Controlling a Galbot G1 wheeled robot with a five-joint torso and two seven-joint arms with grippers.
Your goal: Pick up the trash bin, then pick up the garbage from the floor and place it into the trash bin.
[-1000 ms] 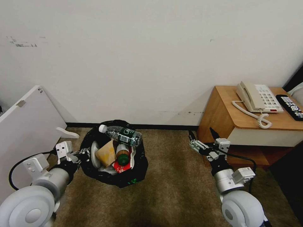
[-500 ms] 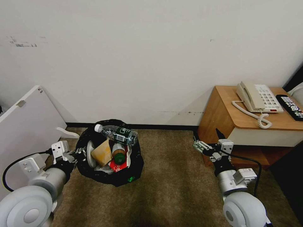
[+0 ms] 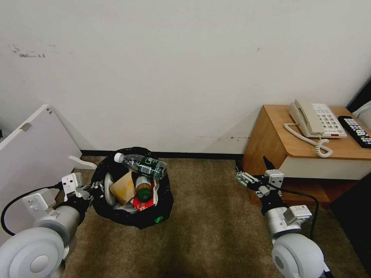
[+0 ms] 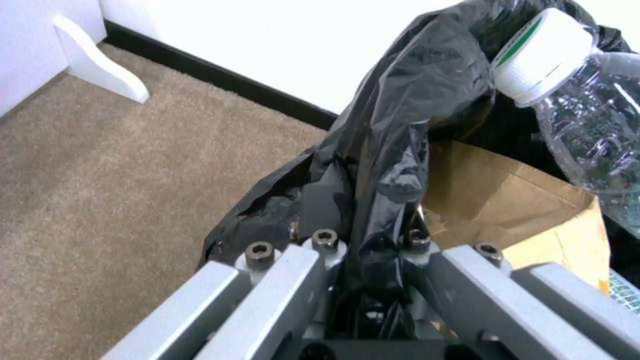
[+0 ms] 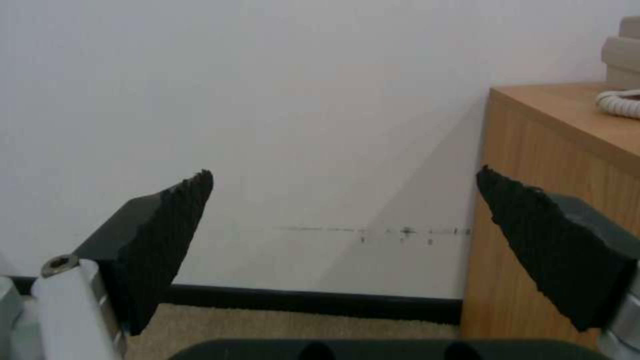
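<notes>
The trash bin (image 3: 131, 210), wrapped all over in its crinkly black bag, sits low over the beige carpet by the wall. It is heaped with garbage: a clear green-labelled bottle (image 3: 141, 165) across the top, a brown paper bag (image 3: 121, 188), a green-capped bottle (image 3: 143, 190), a red-white wrapper (image 3: 143, 202) and a white slipper (image 3: 107, 189). My left gripper (image 3: 96, 189) is shut on the bin's left rim. In the left wrist view the left gripper (image 4: 370, 230) pinches the black bag (image 4: 400, 115), with the bottle cap (image 4: 543, 50) and paper bag (image 4: 520, 200) just beyond. My right gripper (image 3: 251, 172) (image 5: 343, 220) hangs open and holds nothing beside the nightstand.
A white board (image 3: 34, 154) with a white foot (image 3: 83, 162) leans at the left. A wooden nightstand (image 3: 270, 139) at the right carries a phone (image 3: 317, 119) and a remote (image 3: 355, 131). Bare carpet (image 3: 208, 227) lies between the arms, and the wall with its black baseboard (image 3: 201, 155) is close ahead.
My left gripper has drawn the bin a little to the left. The right gripper has shifted slightly right, still open.
</notes>
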